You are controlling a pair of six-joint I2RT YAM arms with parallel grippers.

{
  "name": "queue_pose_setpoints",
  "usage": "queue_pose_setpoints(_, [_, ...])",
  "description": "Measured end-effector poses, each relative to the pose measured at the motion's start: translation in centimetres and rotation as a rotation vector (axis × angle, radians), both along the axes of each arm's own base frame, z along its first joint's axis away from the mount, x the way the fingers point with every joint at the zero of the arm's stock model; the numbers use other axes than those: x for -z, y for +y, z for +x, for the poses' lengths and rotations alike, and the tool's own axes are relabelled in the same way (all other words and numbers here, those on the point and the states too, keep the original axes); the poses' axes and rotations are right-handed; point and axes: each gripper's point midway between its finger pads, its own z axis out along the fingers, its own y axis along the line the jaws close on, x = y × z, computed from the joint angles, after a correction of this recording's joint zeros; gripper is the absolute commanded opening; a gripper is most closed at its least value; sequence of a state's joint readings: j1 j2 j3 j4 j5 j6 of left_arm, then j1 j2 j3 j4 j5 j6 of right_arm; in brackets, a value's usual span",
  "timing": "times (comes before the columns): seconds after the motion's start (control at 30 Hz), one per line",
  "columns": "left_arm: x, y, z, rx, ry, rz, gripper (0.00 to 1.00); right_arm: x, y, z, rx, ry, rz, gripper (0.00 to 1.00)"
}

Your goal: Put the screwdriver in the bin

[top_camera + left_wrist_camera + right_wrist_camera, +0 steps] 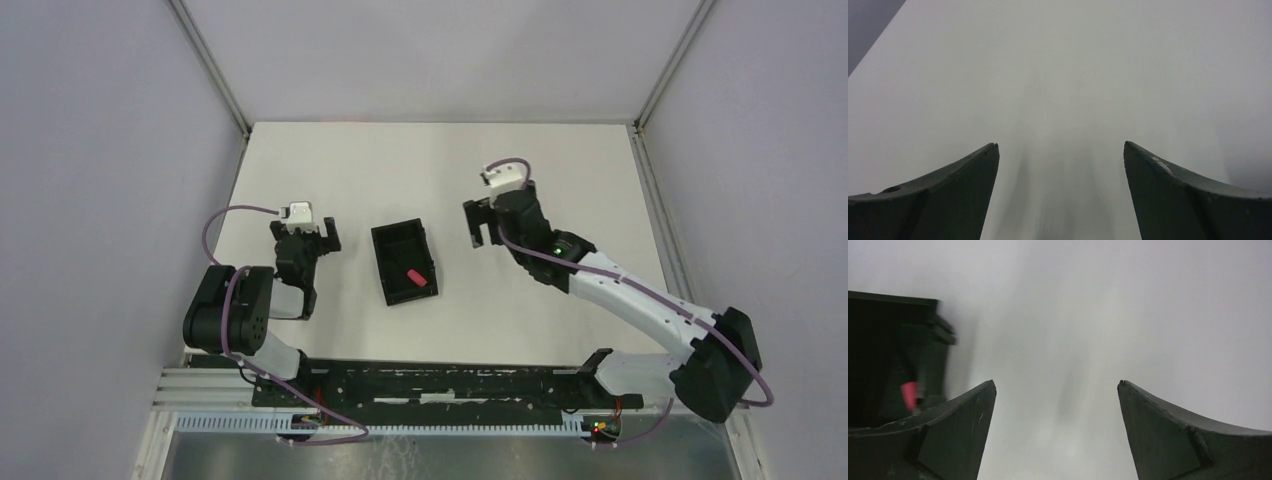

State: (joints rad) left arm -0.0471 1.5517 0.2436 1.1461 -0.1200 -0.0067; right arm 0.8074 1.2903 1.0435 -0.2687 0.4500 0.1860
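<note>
The black bin (390,243) sits mid-table between the arms. The screwdriver's red handle (416,277) lies inside it near its front right corner; its shaft is too small to make out. The bin (878,340) and red handle (909,393) also show at the left of the right wrist view. My right gripper (477,222) is open and empty, to the right of the bin and apart from it; its jaws (1057,385) stand wide over bare table. My left gripper (316,232) is open and empty, left of the bin, with only bare table between its jaws (1060,145).
White tabletop (440,170) framed by grey walls and metal corner posts (212,65). A black rail (450,385) runs along the near edge by the arm bases. Purple cables loop over both arms.
</note>
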Motion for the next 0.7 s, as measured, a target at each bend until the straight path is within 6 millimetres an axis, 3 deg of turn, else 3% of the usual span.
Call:
queue_pose_setpoints(0.17, [0.0, 0.0, 0.0, 0.000, 0.000, 0.000, 1.00, 5.9, -10.9, -0.8, 0.242, 0.016, -0.036, 0.98])
queue_pose_setpoints(0.3, [0.0, 0.0, 0.0, 0.000, 0.000, 0.000, 1.00, 10.4, -15.8, -3.0, 0.352, 0.017, -0.050, 0.98])
queue_pose_setpoints(0.5, [0.0, 0.0, 0.0, 0.000, 0.000, 0.000, 1.00, 15.8, -19.3, -5.4, 0.442, 0.029, -0.064, 0.98])
queue_pose_setpoints(0.6, [0.0, 0.0, 0.0, 0.000, 0.000, 0.000, 1.00, 16.6, -19.5, -5.7, 0.443, 0.014, -0.051, 0.98])
queue_pose_setpoints(0.7, [0.0, 0.0, 0.0, 0.000, 0.000, 0.000, 1.00, 16.1, -19.3, -5.4, 0.443, -0.020, -0.025, 0.98])
